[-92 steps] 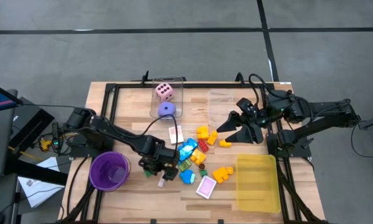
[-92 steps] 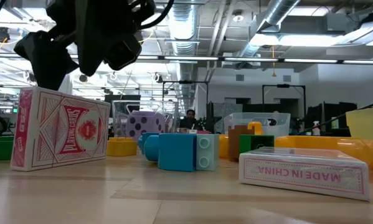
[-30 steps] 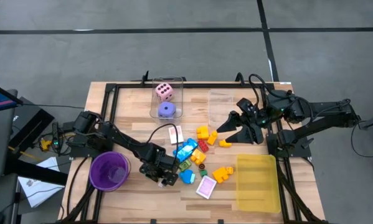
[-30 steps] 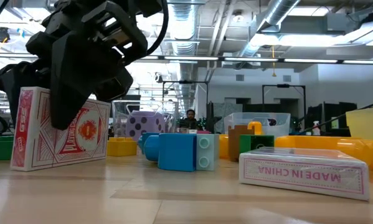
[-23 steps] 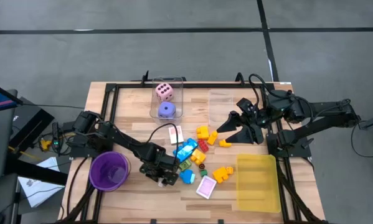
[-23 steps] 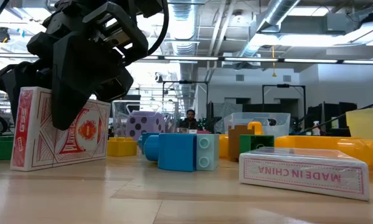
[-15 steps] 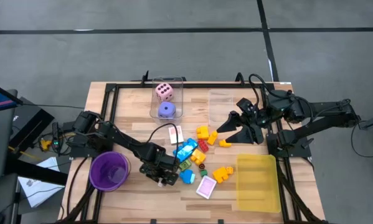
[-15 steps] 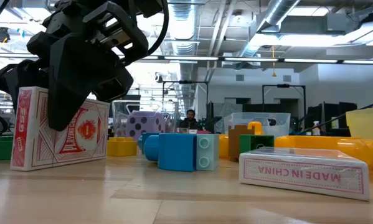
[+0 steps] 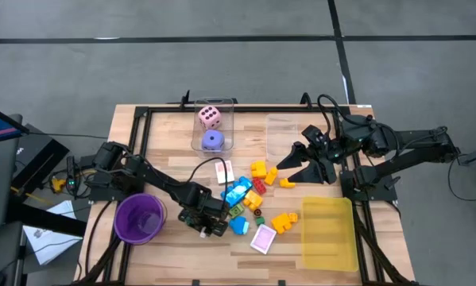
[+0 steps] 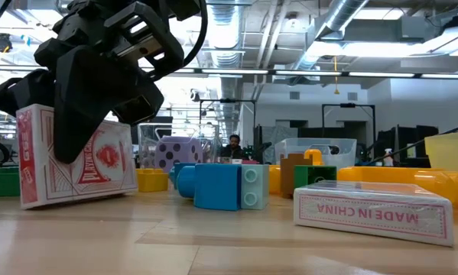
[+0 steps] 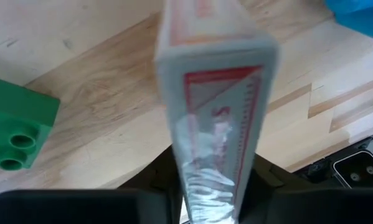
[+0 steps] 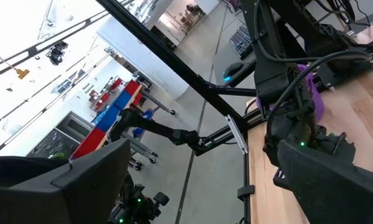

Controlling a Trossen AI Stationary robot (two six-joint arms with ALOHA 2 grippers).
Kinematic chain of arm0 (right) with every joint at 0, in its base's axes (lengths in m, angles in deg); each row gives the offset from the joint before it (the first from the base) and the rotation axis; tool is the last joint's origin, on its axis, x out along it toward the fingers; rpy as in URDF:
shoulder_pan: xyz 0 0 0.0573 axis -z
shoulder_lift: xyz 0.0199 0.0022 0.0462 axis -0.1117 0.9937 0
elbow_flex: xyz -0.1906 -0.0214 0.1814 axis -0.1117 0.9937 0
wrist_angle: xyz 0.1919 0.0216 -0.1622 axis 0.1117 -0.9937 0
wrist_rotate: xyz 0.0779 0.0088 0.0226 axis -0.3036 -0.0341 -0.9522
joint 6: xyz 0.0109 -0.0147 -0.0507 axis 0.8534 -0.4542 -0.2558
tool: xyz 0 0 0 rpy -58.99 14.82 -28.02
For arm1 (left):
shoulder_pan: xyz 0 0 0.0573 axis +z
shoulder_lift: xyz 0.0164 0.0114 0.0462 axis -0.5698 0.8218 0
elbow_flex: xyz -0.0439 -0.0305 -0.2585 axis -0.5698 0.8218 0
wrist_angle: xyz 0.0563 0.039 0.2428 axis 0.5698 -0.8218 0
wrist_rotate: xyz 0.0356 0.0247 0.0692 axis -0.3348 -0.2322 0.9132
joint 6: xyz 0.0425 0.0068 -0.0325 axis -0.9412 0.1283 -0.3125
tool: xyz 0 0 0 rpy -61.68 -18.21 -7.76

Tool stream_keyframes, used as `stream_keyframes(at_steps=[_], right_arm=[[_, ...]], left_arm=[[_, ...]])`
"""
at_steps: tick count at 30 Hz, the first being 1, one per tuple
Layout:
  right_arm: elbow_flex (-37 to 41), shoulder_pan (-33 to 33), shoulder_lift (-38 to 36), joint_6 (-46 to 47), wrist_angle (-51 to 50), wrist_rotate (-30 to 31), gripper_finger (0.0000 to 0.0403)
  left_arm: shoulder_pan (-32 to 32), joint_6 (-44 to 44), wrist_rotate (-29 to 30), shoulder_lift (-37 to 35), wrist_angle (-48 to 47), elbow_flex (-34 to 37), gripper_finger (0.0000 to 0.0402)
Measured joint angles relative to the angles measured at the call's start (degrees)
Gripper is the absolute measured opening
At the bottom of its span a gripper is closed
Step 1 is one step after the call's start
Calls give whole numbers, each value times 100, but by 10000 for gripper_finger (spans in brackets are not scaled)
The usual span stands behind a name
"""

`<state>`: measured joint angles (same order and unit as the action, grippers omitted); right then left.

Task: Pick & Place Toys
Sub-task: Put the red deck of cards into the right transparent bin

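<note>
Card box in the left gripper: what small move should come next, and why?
Probably a short straight lift. The left gripper has its fingers on either side of the card box, which stands tilted on the table, so raising it would test the hold.

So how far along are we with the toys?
Done: pink die and purple die sit in the clear box. In hand: left gripper shut on the card pack. Left: the block pile, second card pack. Right gripper waits open.
</note>
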<state>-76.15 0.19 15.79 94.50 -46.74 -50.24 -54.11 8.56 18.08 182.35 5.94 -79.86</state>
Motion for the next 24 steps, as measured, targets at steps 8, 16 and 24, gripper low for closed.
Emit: stream_keyframes(at_steps=[8,16,24], right_arm=[[0,0,0,0,0,-90,399],[0,0,0,0,0,-87,399],[0,0,0,0,1,-87,399]], left_arm=[[0,2,0,0,13,0,76],[0,-9,0,0,13,0,77],[6,-163,36,-62,25,0,74]])
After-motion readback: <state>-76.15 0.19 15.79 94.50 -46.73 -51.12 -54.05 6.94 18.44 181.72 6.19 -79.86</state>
